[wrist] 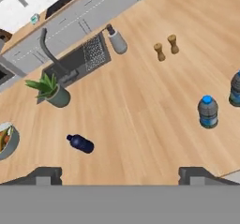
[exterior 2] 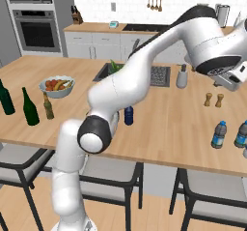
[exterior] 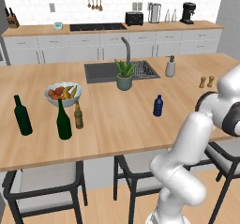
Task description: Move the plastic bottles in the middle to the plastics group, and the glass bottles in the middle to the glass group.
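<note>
No text, label, brand, number or sign can be read on any bottle, appliance or cabinet in these three views.

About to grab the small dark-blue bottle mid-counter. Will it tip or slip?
The blue bottle stands upright, squat with a short neck, so it probably resists tipping. Its smooth round body may slip or roll if knocked over. It looks small, likely light. The gripper is open above the counter.

We see a smooth matt wood counter [wrist: 140,101] below the gripper; the blue bottle [wrist: 80,143] looks glossy, the water bottles [wrist: 207,111] clear plastic, the shakers [wrist: 166,47] wooden.
</note>
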Available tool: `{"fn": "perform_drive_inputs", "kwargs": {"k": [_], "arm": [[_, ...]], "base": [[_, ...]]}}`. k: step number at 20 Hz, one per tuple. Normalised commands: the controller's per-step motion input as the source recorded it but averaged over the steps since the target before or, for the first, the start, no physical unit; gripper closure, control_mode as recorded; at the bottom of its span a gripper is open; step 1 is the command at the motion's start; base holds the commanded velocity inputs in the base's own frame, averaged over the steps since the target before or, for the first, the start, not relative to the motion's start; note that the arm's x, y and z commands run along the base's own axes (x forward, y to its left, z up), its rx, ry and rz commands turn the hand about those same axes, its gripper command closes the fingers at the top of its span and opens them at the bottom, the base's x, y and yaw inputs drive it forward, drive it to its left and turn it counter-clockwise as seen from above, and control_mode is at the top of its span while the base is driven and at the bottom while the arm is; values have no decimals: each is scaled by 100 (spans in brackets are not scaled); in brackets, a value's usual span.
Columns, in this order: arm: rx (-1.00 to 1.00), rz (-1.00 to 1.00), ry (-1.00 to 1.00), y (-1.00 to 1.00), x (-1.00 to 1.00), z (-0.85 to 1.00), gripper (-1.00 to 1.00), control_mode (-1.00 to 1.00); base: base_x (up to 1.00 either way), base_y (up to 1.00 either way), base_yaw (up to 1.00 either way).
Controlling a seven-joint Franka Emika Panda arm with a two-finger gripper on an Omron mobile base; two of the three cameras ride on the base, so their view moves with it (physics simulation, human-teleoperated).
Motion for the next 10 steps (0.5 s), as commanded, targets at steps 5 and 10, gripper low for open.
{"fn": "perform_drive_inputs", "kwargs": {"k": [5,10], "arm": [[-24,2,-25,100,-3,-11,-100,-100],[-17,-1,3,100,72,-39,-100,-100]], "base": [[0,0,0],[0,0,0]]}}
